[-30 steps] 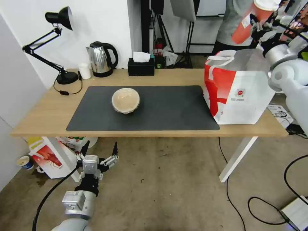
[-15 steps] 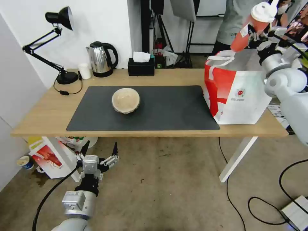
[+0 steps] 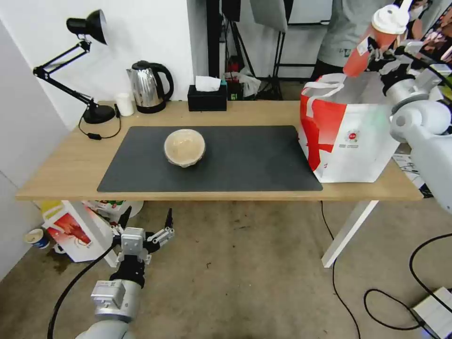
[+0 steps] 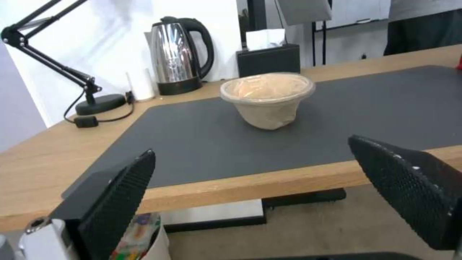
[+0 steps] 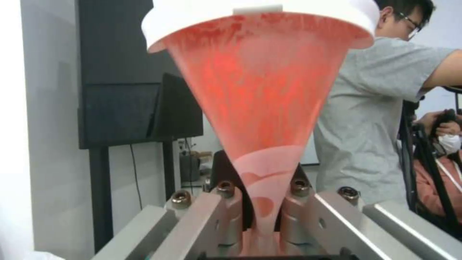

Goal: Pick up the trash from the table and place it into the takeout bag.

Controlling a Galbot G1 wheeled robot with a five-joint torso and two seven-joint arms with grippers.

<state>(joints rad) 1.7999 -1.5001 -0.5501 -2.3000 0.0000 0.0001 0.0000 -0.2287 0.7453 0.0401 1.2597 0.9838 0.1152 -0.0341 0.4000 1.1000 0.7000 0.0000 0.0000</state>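
the right gripper (image 3: 376, 47) pinches the cup (image 3: 374, 40) around its middle, tilted over the bag (image 3: 351, 136) at two o'clock. released askew, it might catch the rim and tip out. the left gripper (image 3: 143, 223) hangs spread and empty below the table (image 3: 56, 165).

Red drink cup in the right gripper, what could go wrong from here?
The red drink cup hangs tilted above the takeout bag, pinched around its middle by the right gripper; it might slip or pivot. Released off-centre, it could catch the bag's rim or white handles and fall outside. Its white lid might pop off on landing.
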